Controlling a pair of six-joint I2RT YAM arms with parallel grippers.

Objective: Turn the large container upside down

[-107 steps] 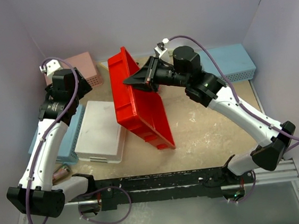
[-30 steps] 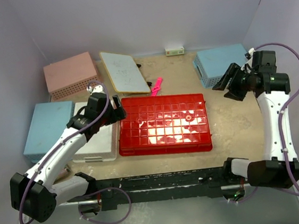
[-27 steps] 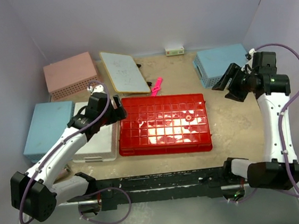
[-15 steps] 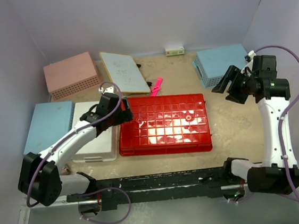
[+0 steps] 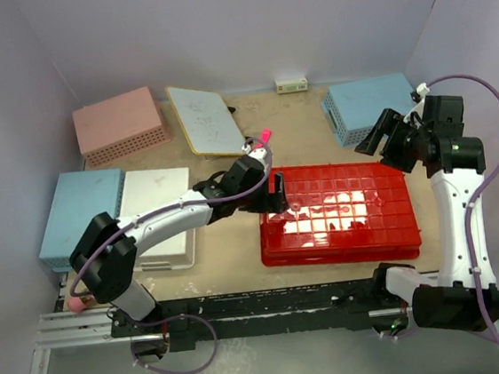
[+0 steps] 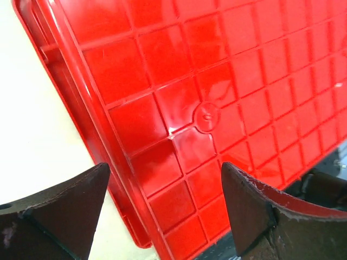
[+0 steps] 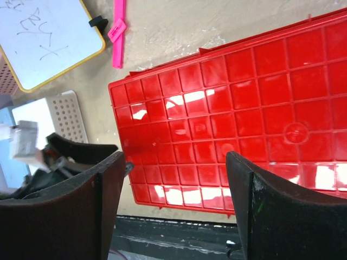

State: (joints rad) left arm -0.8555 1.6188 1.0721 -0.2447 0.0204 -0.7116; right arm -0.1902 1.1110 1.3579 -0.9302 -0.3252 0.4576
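The large container [image 5: 337,213] is a glossy red tray lying upside down right of centre, its grid-ribbed underside facing up. My left gripper [image 5: 272,192] reaches across to the tray's left edge and is open; in the left wrist view its fingers [image 6: 164,167] straddle that edge of the red tray [image 6: 217,81] without gripping it. My right gripper [image 5: 378,138] hangs open above the table at the back right, clear of the tray. From the right wrist view part of the ribbed underside [image 7: 244,130] shows between the open fingers [image 7: 174,157].
A pink basket [image 5: 120,125], a whiteboard [image 5: 205,118] and a pink strap [image 5: 263,137] lie at the back. Light-blue baskets sit at the back right [image 5: 375,102] and the left [image 5: 81,214]. A white perforated box [image 5: 158,210] lies under the left arm.
The red tray has slid to the right while still upside down. My left arm has stretched right with it, staying at its left edge. The right gripper has opened wider.
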